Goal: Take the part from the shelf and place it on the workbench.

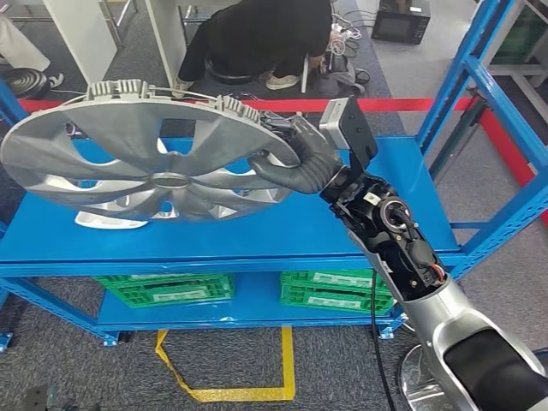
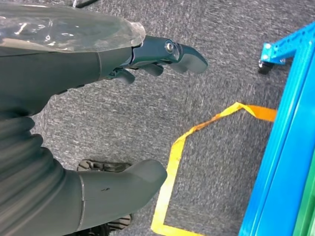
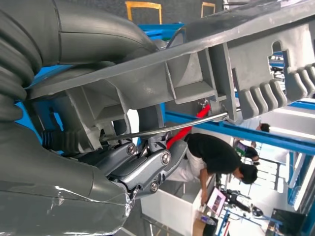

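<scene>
- Right hand (image 1: 291,163) grips the hubcap (image 1: 145,163) rim, lifting it off the blue shelf (image 1: 362,231).
- Left hand (image 2: 111,118) hangs empty, fingers apart.
- Next: carry it to the workbench.

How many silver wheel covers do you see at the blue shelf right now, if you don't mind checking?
2. One wheel cover is lifted above the blue shelf, gripped at its rim by the right hand. A second wheel cover lies on the shelf beneath it, mostly hidden; more could be stacked under it.
</scene>
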